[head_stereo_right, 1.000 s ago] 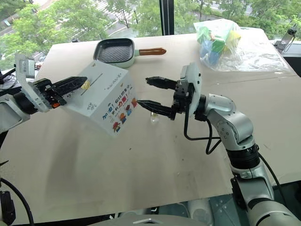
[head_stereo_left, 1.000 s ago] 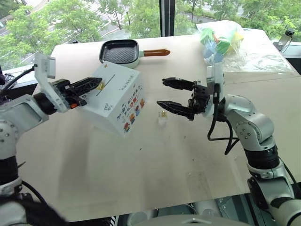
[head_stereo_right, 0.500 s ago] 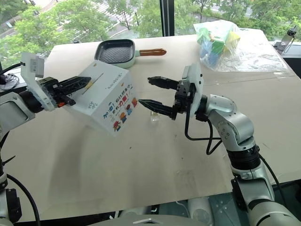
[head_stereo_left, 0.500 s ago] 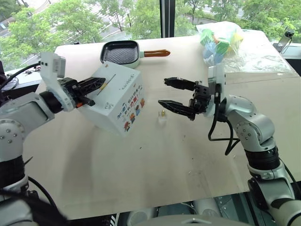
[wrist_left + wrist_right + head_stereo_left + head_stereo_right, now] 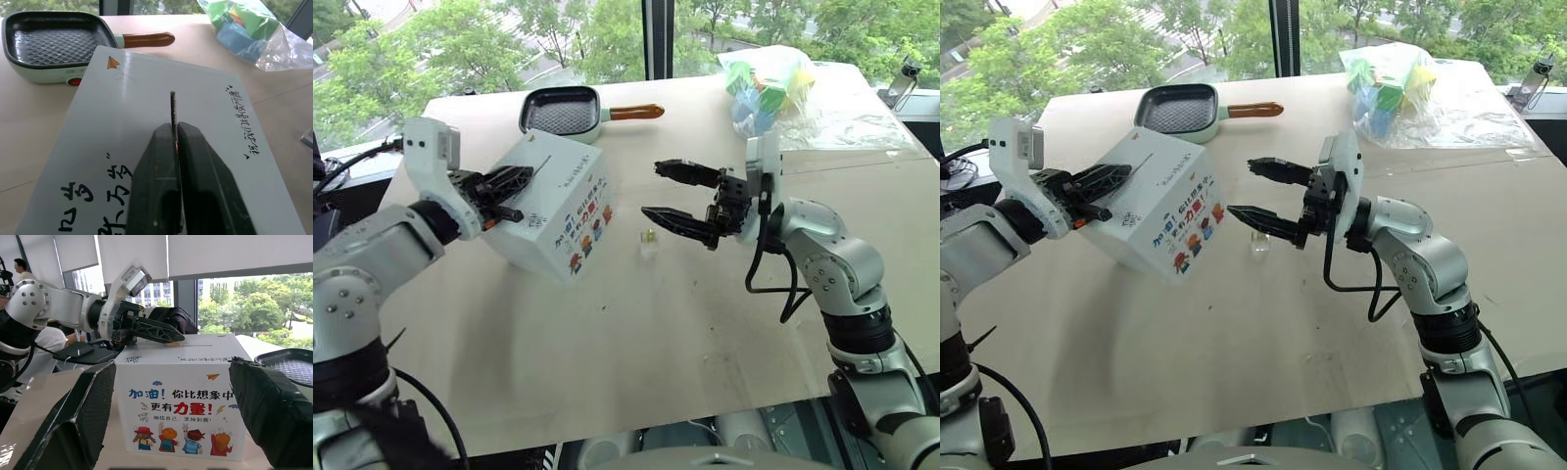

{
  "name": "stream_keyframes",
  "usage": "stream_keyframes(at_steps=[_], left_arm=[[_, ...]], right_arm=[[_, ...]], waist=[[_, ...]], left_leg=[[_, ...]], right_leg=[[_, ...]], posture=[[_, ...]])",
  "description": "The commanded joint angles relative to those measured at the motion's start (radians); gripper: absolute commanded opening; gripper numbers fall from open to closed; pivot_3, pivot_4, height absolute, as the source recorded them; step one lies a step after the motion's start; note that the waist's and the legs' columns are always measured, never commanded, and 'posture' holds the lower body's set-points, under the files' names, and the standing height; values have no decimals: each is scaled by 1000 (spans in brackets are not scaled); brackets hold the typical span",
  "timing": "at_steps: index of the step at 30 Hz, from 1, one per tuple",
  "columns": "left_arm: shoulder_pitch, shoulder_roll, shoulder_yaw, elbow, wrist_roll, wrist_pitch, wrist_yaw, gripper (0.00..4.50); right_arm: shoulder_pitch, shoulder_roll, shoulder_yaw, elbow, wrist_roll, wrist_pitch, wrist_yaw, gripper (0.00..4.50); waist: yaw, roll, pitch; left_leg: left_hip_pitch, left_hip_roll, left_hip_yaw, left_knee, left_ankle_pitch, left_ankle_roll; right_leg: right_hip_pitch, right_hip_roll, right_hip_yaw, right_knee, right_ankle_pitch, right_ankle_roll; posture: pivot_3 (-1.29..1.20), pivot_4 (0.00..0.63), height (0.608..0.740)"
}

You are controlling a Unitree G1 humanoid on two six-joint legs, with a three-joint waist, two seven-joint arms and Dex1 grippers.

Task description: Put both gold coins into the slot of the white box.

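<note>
the white box (image 5: 558, 206) sits tilted on the beige table (image 5: 636, 333), its cartoon-printed side facing the right gripper (image 5: 664, 194). the left gripper (image 5: 175, 131) rests over the box's top face with its fingertips right at the near end of the slot (image 5: 172, 105); its fingers stand only a sliver apart, and whether a coin is still between them i cannot tell. the right gripper hovers just beside the box, fingers spread wide and holding nothing. one gold coin (image 5: 650, 235) stands in a small clear plastic holder (image 5: 650, 247) on the table, below the right gripper. a grey square pan with an orange handle (image 5: 566, 108) lies behind the box, and a clear bag of colourful blocks (image 5: 769, 83) lies at the far right.
</note>
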Motion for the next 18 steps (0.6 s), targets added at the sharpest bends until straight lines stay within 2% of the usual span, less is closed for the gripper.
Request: stream_keyframes(at_steps=[1, 2, 4, 7, 9, 11, 14, 18], left_arm=[[-8, -22, 30, -44, -3, -52, -2, 2348], [-13, -25, 48, -55, -15, -71, -16, 2735], [-19, -30, 100, -96, -88, -99, -49, 2735], [-3, -13, 169, -142, -214, -110, -83, 2735], [61, 24, 224, -191, -318, -94, -148, 2735], [170, 68, 274, -258, -363, -69, -238, 2735], [376, 125, 351, -359, -314, -54, -380, 2735], [527, 122, 343, -407, -70, -172, -447, 2735]], right_arm=[[5, -3, -7, -25, -4, -13, 4, 4012], [6, -16, 15, -11, -43, -16, -3, 4012], [17, -46, 82, 36, -161, -43, -23, 4012], [38, -41, 127, 83, -244, -59, -60, 4012], [44, -11, 147, 131, -289, -62, -100, 4012], [41, 27, 164, 181, -325, -66, -132, 4012], [25, 108, 171, 270, -380, -67, -217, 4012], [23, 170, 171, 332, -416, -70, -259, 4012]], waist=[[0, 0, 0], [0, 0, 0], [-1, -2, 0], [-4, -3, -1], [-8, -3, 0], [-13, -3, 0], [-17, -3, 0], [-3, -2, 0]], left_leg=[[0, 0, 0, 0, 0, 0], [0, 0, 0, 0, 0, 0], [-1, 0, 0, 0, 0, 0], [-1, 0, 0, 0, 0, 0], [-1, 0, 0, 0, 0, 0], [-1, 1, 2, -1, 0, 0], [0, 2, 3, -1, 0, 0], [2, 2, 3, -1, 0, 0]], right_leg=[[0, 0, 0, 0, 0, 0], [0, 0, 0, 0, 0, 0], [0, 0, 0, 0, 0, 0], [0, 0, 0, -1, 0, 0], [-1, 0, 0, -1, 0, 0], [-2, 1, 2, -1, 0, 0], [-2, 2, 3, -1, 0, 0], [0, 2, 3, -1, 0, -1]], posture=[[0, 150, 721], [0, 150, 721], [0, 150, 721], [0, 150, 721], [0, 150, 721], [0, 150, 721], [0, 150, 721], [0, 150, 721]])
